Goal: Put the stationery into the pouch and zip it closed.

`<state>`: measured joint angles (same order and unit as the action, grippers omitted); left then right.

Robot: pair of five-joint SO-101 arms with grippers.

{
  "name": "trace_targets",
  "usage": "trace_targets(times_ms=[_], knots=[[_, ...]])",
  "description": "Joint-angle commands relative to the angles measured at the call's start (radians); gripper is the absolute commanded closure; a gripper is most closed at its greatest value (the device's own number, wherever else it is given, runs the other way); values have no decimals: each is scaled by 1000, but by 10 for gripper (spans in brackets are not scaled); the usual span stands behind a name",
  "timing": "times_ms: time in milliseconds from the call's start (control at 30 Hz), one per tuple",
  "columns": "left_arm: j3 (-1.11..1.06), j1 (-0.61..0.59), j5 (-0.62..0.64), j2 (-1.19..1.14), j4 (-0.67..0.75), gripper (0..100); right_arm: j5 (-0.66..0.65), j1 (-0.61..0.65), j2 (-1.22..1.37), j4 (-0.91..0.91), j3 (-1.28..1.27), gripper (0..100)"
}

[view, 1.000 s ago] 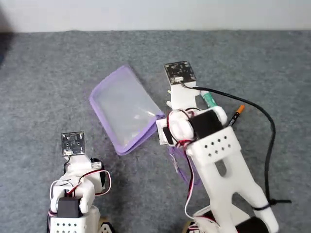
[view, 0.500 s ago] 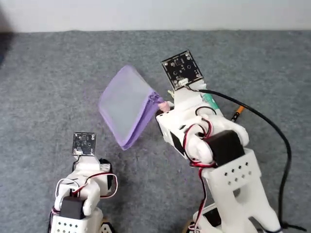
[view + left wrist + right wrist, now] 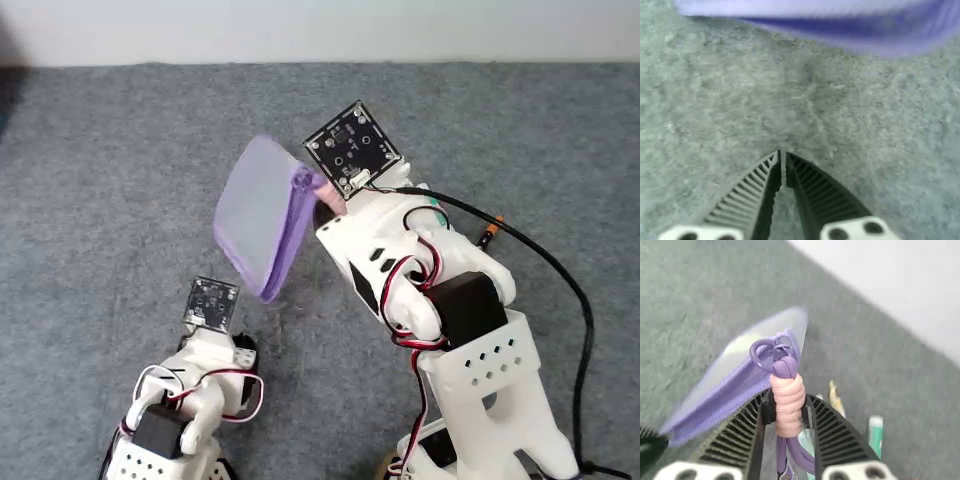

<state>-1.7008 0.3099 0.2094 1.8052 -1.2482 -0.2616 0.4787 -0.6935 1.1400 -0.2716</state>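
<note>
Arms: 2 white printed shells, left arm [image 3: 195, 358] and right arm [image 3: 500, 420], the right with a perforated plate.
Servos: black blocks [image 3: 468, 305].
Wiring: red, white and black leads [image 3: 402, 292]; 1 thick black cable [image 3: 560, 272].
Wrist boards: square black circuit boards [image 3: 352, 148].
Grippers: left gripper [image 3: 782, 156] and right gripper [image 3: 788, 399], black ribbed fingers on white bases with screw holes.

pouch [image 3: 830, 30] blurred & cut off at edge, orange pen [image 3: 488, 232] mostly hidden behind R arm [image 3: 440, 290]
</note>
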Motion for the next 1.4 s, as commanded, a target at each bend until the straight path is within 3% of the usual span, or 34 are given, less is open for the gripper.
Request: trace_targets(times_ms=[0, 300, 533, 700, 967, 1200, 1367], knots=[[18, 15, -12, 12, -6, 983, -14, -8, -30, -38, 69, 991], [22, 3, -46, 12, -14, 982, -15, -10, -35, -36, 75, 991], [153, -252, -420, 12, 15, 981, -80, -10, -24, -36, 213, 991], [303, -390, -568, 12, 126, 981, -173, -4, -24, -42, 245, 991], [581, -391, -457, 9, 129, 973, -218, 140, -33, 31, 209, 991], [796, -385, -264, 6, -3, 769, -135, 186, -33, 150, 198, 991], [885, -385, -241, 6, -21, 747, -74, 269, -33, 245, 195, 991]])
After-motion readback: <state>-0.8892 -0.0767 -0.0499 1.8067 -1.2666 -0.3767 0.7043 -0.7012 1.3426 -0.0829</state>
